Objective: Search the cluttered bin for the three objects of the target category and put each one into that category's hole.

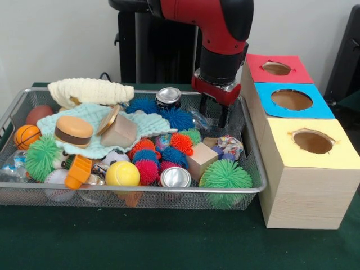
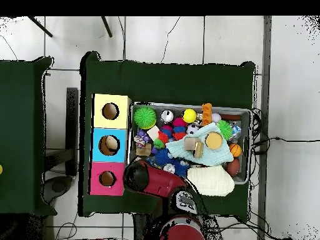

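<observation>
Crowding claw (image 1: 212, 115): spiky balls (image 1: 179, 118), can (image 1: 168, 97).

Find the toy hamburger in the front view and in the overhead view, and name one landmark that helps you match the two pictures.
Front view: the toy hamburger lies at the left of the bin, on the pale green cloth.
Overhead view: the toy hamburger lies right of the bin's middle, on the same cloth.
Shared landmark: the yellow box, beside the bin's opposite end from the hamburger in both views.
</observation>
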Motion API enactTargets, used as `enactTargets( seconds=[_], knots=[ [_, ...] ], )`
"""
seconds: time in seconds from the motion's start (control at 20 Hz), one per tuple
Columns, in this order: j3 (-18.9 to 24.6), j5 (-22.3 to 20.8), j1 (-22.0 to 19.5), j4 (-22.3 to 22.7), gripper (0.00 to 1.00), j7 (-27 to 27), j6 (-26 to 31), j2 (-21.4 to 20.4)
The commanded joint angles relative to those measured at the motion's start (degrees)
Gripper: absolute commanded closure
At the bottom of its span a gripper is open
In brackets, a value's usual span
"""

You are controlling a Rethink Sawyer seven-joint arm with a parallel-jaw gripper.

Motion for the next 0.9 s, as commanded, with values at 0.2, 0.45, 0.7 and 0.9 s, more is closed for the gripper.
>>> enactTargets(
  seconds=[0.2,0.45,0.7,0.9],
  knots=[
    [4.0,0.6,-2.0,-0.8,0.0,7.6,-0.8,1.5],
    [3.7,0.9,-2.6,-0.4,0.0,8.2,-1.1,1.0],
    [2.8,0.6,-3.0,1.5,0.0,7.3,3.3,-4.3],
    [2.3,1.0,-3.9,1.9,0.0,5.8,11.2,-10.8]
  ],
)
